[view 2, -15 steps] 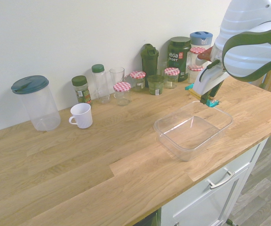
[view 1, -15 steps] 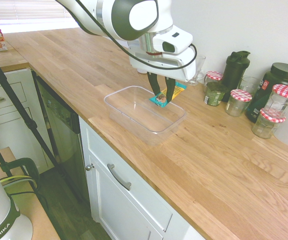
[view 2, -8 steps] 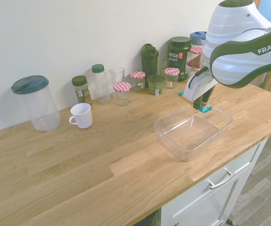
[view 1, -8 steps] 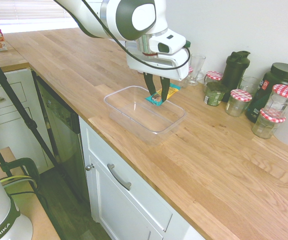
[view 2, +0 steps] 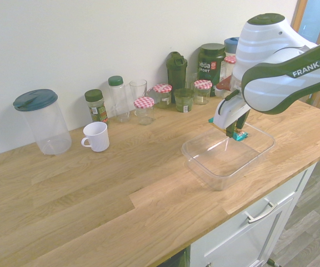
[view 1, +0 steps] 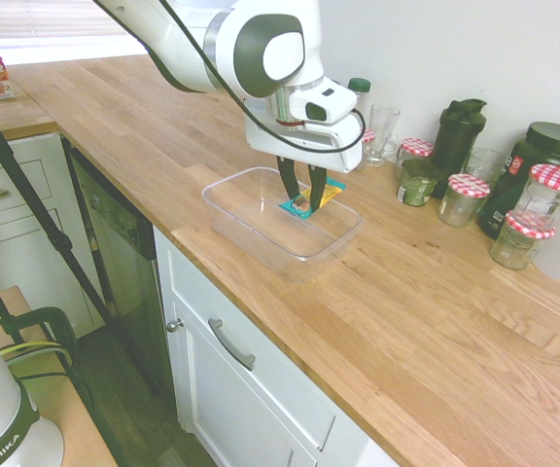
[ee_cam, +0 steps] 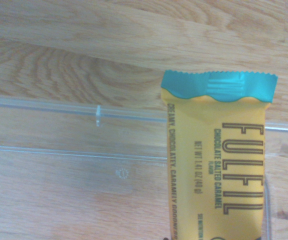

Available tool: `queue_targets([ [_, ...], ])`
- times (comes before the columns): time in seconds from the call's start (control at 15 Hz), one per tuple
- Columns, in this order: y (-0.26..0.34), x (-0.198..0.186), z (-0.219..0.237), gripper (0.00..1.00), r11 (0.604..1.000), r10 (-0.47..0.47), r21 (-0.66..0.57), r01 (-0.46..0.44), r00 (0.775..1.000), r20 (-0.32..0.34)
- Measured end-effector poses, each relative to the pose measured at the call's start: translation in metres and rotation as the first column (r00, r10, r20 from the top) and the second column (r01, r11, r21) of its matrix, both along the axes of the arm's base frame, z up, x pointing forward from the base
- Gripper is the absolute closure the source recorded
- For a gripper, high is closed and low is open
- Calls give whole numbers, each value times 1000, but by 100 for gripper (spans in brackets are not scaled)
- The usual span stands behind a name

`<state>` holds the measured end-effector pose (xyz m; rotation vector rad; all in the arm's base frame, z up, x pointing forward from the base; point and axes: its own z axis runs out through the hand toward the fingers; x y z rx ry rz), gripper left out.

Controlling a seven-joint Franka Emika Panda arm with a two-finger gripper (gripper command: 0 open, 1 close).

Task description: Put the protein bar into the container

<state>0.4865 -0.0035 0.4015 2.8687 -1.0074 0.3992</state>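
Observation:
My gripper [view 1: 302, 203] [view 2: 232, 132] is shut on the protein bar [view 1: 311, 198] [view 2: 238, 135], a teal and yellow foil bar that hangs over the far end of the container [view 1: 251, 230] [view 2: 204, 164]. The container is a clear shallow plastic tub near the counter's front edge, with nothing lying in it. Up close in the wrist view, the protein bar [ee_cam: 218, 160] fills the right side with dark print, and the container rim [ee_cam: 74, 112] runs across beneath it.
Along the wall stand red-checked-lid jars [view 1: 468, 198] [view 2: 144, 109], a dark shaker bottle [view 1: 456, 136], a large dark tub [view 1: 538, 161], a drinking glass [view 1: 381, 133], a white mug [view 2: 96, 136] and a clear jug with a teal lid [view 2: 42, 121]. The counter edge [view 1: 261, 321] drops to white cabinets.
The gripper has carried the bar sideways and lower, from above the tub's far edge to over its inside. Its grip on the bar has not changed.

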Motion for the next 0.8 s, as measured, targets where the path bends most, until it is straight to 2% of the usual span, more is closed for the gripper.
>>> queue_targets([
  [0.07, -1, 0, -4, 0, 1000, 0, -1, 0, 1000, -6],
  [0.8, -18, -8, -17, 0, 1000, -26, 4, 26, 1000, -16],
])
